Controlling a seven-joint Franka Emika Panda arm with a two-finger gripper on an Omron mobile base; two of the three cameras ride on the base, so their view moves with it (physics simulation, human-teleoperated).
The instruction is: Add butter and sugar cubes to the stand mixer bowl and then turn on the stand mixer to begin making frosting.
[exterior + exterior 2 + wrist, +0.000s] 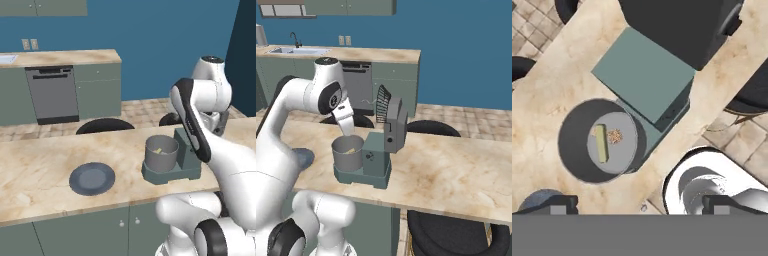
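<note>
The butter [601,143], 1 thin yellow stick, lies flat on the floor of the stand mixer bowl [574,150], and just beside it sits a small heap of pale brown grains that look like the sugar [615,135], though they are too small to be sure. The bowl stands on the flat base of the stand mixer [378,150], in front of its column, with the head tilted back and the whisk lifted clear of the bowl in the right base view.

The claw [639,204] hovers above the bowl, looking straight down into it, jaws spread wide with nothing between them. On the table [40,165] to the left of the mixer in the left base view rests a dark round plate [92,178], bare.

I judge both ingredients to be in, so the adding step looks finished and lowering the head and switching on are what remain. The next move calls for swinging the claw away from the bowl mouth to the far side of the tilted-back head, and pushing the head down without nudging the bowl off its base.
</note>
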